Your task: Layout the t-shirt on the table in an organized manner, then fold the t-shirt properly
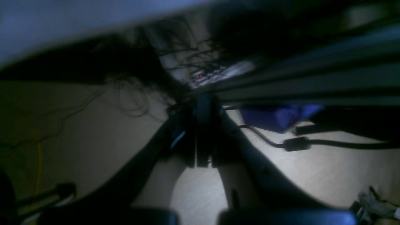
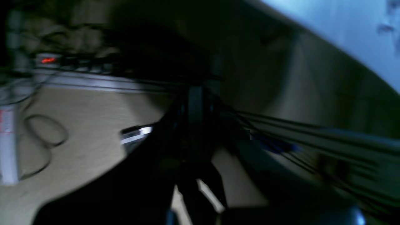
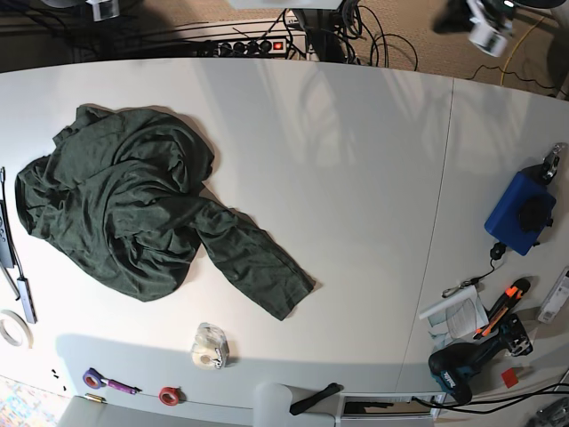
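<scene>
My left gripper (image 1: 203,162) sits with its fingers pressed together on nothing, hanging off the table's edge over the floor; its wrist view is blurred and shows dark cables, a power strip (image 1: 215,75) with a red light, and a blue object under the frame. My right gripper (image 2: 200,187) is likewise drawn together and empty, also out beyond the table, with the tan floor, a looped cable and another glimpse of a red-lit strip behind it; that view is smeared too.

In the base view, both arms barely show at the far edge: a blurred piece at the top right and another at the top left.

The t-shirt (image 3: 133,213) lies crumpled on the left part of the table (image 3: 356,178), bunched into folds, with one sleeve stretched out flat toward the near middle. It is well apart from both grippers.

Near the front edge sit a roll of clear tape (image 3: 211,347), a small red ring (image 3: 169,395) and a purple tool (image 3: 105,382). On the right side rest a blue box (image 3: 516,213), a drill (image 3: 462,369) and an orange-handled cutter (image 3: 502,307).
</scene>
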Robot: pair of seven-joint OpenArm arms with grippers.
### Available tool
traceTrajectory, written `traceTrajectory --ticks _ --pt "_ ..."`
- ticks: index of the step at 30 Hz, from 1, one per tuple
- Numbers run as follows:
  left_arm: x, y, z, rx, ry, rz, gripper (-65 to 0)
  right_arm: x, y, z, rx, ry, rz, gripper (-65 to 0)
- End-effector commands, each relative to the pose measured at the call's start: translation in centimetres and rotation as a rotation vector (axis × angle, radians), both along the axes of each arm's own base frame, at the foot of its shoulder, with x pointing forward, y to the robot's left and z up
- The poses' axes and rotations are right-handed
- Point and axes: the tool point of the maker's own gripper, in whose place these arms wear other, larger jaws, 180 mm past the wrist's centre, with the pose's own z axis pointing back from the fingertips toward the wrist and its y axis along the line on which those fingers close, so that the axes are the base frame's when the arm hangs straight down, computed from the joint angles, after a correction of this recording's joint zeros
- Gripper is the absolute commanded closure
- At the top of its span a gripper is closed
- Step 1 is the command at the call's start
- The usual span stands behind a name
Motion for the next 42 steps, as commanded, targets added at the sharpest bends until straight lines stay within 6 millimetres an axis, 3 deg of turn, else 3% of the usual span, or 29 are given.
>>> traceTrajectory --ticks 1,7,11,19,27,32,38,42 --pt "1.0 0.9 1.2 -0.001 -0.038 0.007 0.0 -0.3 -0.9 1.0 -0.034 -0.017 -0.015 0.0" --pt "6.5 5.8 5.6 0.034 -0.228 0.12 0.0 0.5 -4.9 4.1 -0.132 -0.124 -0.094 0.0" --pt "9.3 5.8 8.7 -0.045 -0.357 0.122 0.0 2.2 -5.8 5.7 -0.134 -0.255 -0.136 0.0" --pt "13.5 5.4 12.0 -0.131 -0.523 0.157 0.0 8.5 -3.8 6.8 -0.054 -0.468 -0.052 0.0" --pt "17.1 5.0 13.9 -0.112 -0.616 0.118 0.0 14.9 0.2 7.2 0.134 -0.592 0.107 0.0" --pt "19.3 1.2 13.0 -0.14 -0.599 -0.001 0.0 16.9 1.7 7.6 0.214 -0.62 0.171 0.0" --pt "21.0 -7.5 10.4 -0.117 -0.584 -0.295 0.0 17.4 1.7 8.1 0.256 -0.653 0.16 0.0" --pt "21.4 -13.3 10.3 -0.129 -0.63 -0.467 0.0 17.3 1.2 7.6 0.247 -0.627 0.134 0.0"
